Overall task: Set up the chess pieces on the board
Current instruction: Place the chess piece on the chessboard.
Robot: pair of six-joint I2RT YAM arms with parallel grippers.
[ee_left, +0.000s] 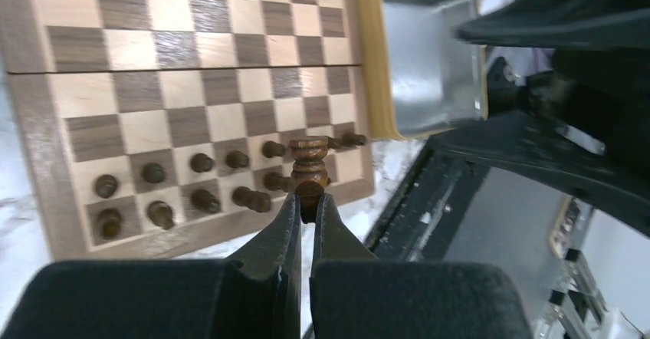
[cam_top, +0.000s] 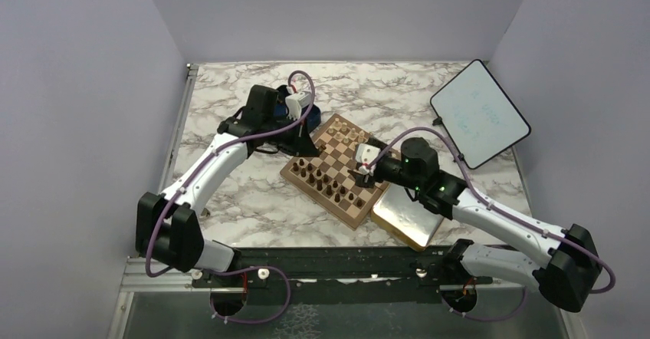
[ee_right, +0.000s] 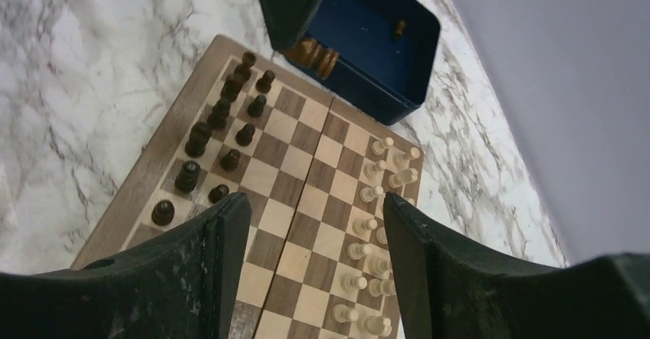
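Note:
The board (cam_top: 335,172) lies at the table's middle, with dark brown chess pieces (cam_top: 326,183) in two rows along its near edge and pale chessmen (cam_top: 349,133) along its far edge. My left gripper (ee_left: 308,201) is shut on the top of one dark chess piece (ee_left: 309,162) and holds it high above the board (ee_left: 192,86). In the right wrist view this held piece (ee_right: 314,55) appears in front of the blue box (ee_right: 375,47). My right gripper (ee_right: 314,201) is open and holds nothing. It hovers over the board (ee_right: 306,170), between the dark rows (ee_right: 222,124) and the pale rows (ee_right: 372,201).
A gold-rimmed metal tray (cam_top: 398,210) lies against the board's right corner, under my right arm. The dark blue box (cam_top: 312,115) stands at the board's far left corner, with one small piece (ee_right: 399,26) inside. A whiteboard (cam_top: 479,113) leans at the back right.

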